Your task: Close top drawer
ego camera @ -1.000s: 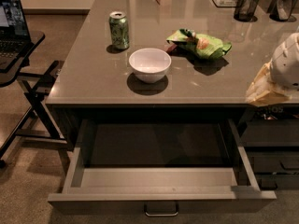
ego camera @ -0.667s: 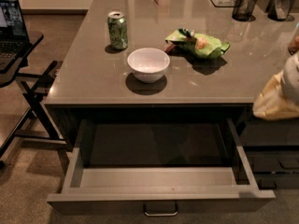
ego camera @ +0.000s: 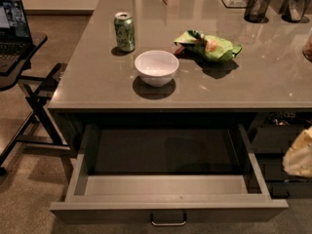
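Note:
The top drawer (ego camera: 168, 209) stands pulled far out from under the grey counter (ego camera: 92, 87). Its dark-grey front faces me at the bottom, with a small metal pull (ego camera: 168, 222) at its centre. Its paler grey inner walls (ego camera: 165, 185) show and the inside looks empty. My gripper (ego camera: 300, 154) shows only as a pale, blurred shape at the right edge, level with the drawer's right side wall and apart from it.
On the counter stand a green can (ego camera: 125, 31), a white bowl (ego camera: 156, 68) and a green snack bag (ego camera: 209, 45), with a black mesh cup (ego camera: 257, 6) further back. A laptop on a black stand (ego camera: 14, 38) is at the left. Other dark drawer fronts (ego camera: 273, 140) lie right of the open drawer.
The pale gripper shape has dropped from beside the counter top to beside the drawer and drifted right. The drawer stays open as before.

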Available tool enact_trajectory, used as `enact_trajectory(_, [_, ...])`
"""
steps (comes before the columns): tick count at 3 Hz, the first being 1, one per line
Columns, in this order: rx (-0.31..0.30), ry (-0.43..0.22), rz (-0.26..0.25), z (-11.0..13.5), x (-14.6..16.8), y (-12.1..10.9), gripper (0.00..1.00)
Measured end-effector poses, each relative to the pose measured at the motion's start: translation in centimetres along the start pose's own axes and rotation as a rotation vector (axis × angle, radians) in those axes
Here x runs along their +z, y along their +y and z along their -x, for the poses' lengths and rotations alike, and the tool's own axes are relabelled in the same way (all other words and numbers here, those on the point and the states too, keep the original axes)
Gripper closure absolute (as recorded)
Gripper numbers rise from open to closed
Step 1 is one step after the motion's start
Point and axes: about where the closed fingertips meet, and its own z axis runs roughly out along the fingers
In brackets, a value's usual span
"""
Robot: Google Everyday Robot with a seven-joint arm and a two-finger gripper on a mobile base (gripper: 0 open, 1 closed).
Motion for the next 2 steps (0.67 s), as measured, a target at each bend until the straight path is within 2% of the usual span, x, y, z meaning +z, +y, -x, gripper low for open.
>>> enact_trajectory(2, [-0.011, 0.005, 0.011, 0.14, 0.68, 0.44, 1.00])
